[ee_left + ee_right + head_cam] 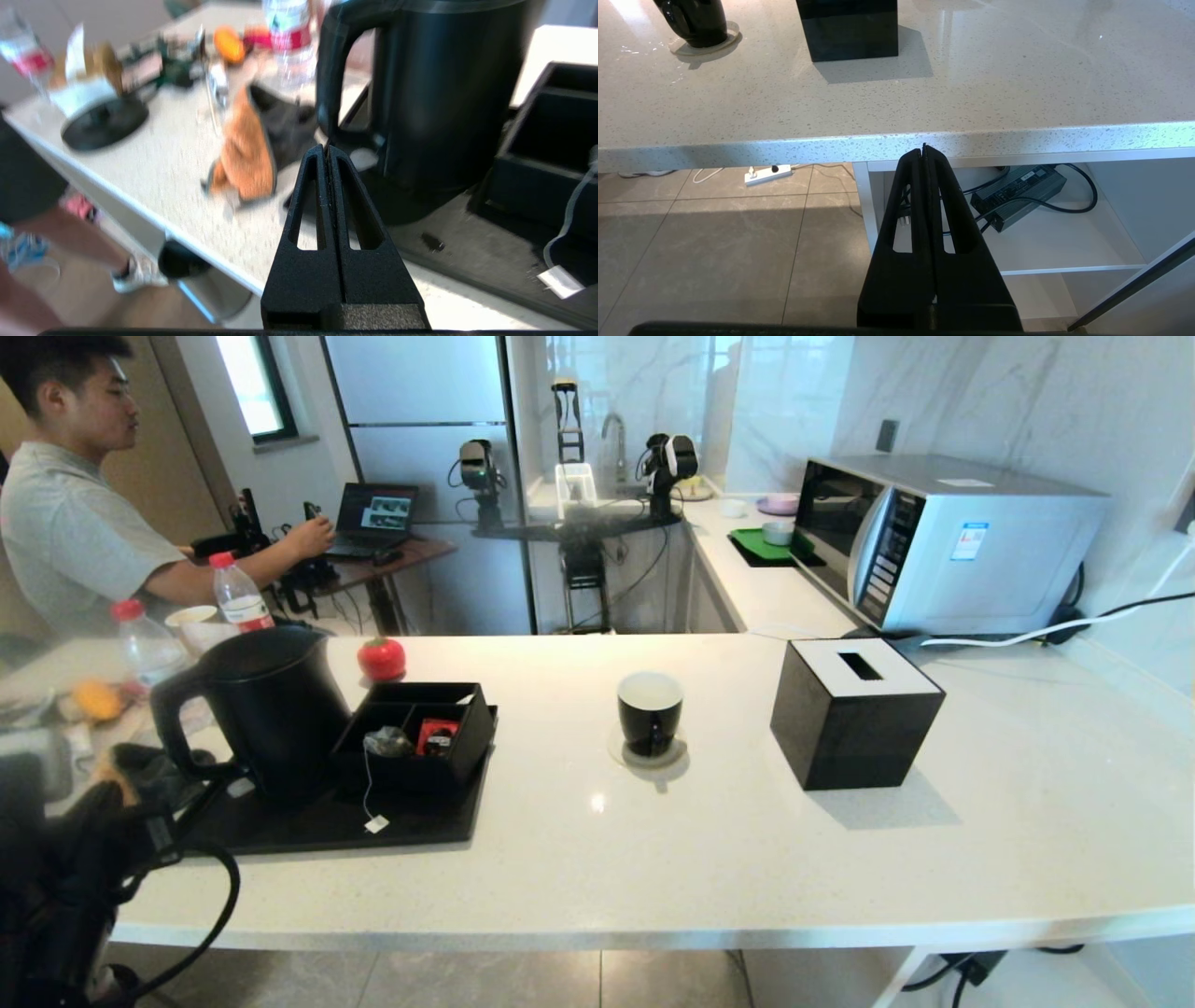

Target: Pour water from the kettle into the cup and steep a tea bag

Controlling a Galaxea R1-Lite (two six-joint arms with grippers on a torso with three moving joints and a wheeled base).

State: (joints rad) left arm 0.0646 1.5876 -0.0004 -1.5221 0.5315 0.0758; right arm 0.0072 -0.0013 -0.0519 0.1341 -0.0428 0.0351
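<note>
- The white speckled stone counter [747, 840] is carrying everything; judging by how things are lying, the task is sitting at its very start, with pouring and steeping both left to do.
- The flat black rectangular tray [420, 826] is sitting at the counter's left, bearing the kettle and an organiser box.
- The large matte black electric kettle with a loop handle [266, 709] is standing upright on that tray with its lid down, so its contents are hidden.
- The black divided organiser box [415, 733] is sitting just beside the kettle, holding the small greyish-white tea bag [386, 741] and a red packet [436, 735]; the bag's string is trailing out to a white paper tag on the tray.
- The small black cup with a white inside [650, 711] is standing on a round coaster near mid-counter, well apart from the kettle, and appearing to hold no tea bag.
- The left gripper [327, 154] is hovering near the kettle's handle, fingers pressed together, gripping nothing.
- The right gripper [924, 151] is hanging below the counter edge, fingers likewise pressed together, empty.
</note>
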